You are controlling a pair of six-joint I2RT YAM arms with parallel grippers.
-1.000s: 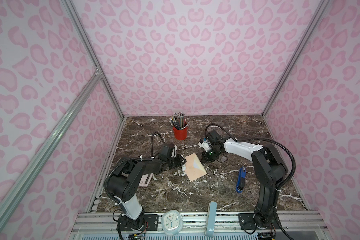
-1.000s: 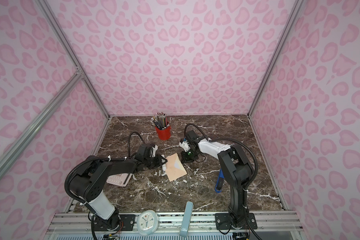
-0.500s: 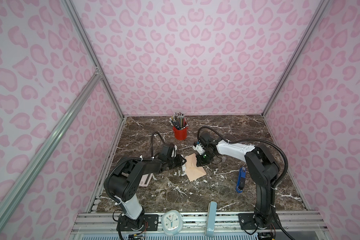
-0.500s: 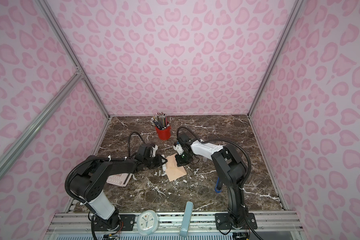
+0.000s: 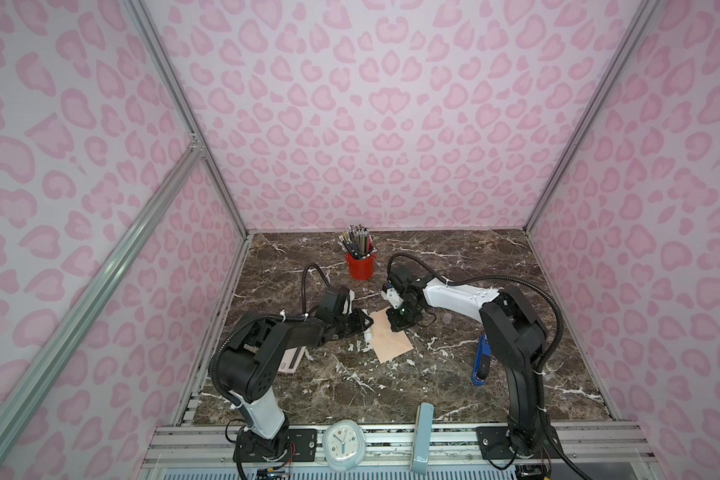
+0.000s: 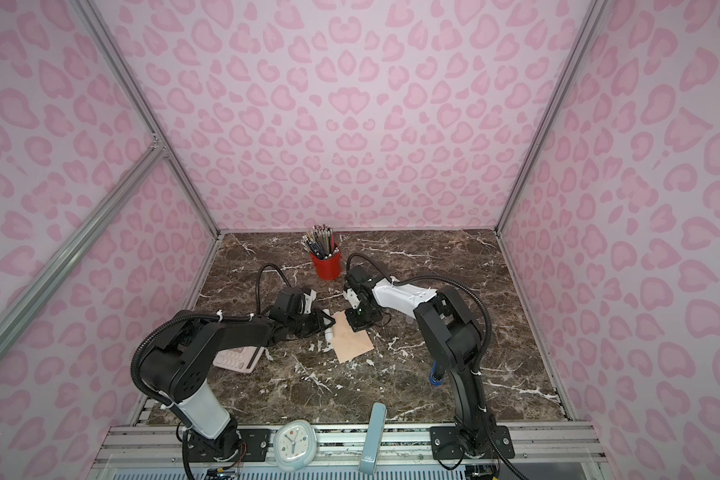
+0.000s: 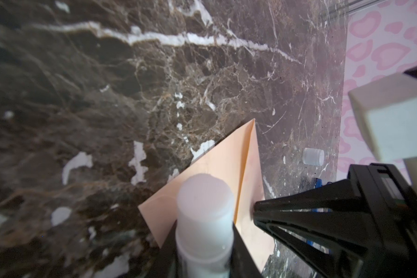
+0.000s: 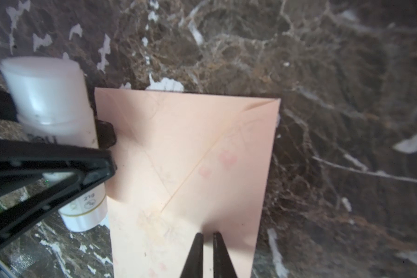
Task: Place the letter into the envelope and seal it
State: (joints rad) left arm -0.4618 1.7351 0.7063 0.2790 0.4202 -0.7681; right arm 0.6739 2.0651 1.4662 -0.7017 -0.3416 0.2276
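Envelope point(image 8: 190, 156): lies flat near middle of table point(image 5: 433, 395), flap folded down.
Left gripper point(image 5: 362, 325): squeezes glue stick point(image 7: 205, 216), just beside envelope's edge.
Right gripper point(image 8: 208, 234): almost closed, holds nothing, tips over envelope.

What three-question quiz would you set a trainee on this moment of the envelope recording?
1. True or false: the left gripper is shut on the glue stick.
2. The right gripper has its tips over: A) the envelope; B) the calculator; C) the clock.
3. Fill in: the pencil cup is coloured ___.
Key: 1 true; 2 A; 3 red.
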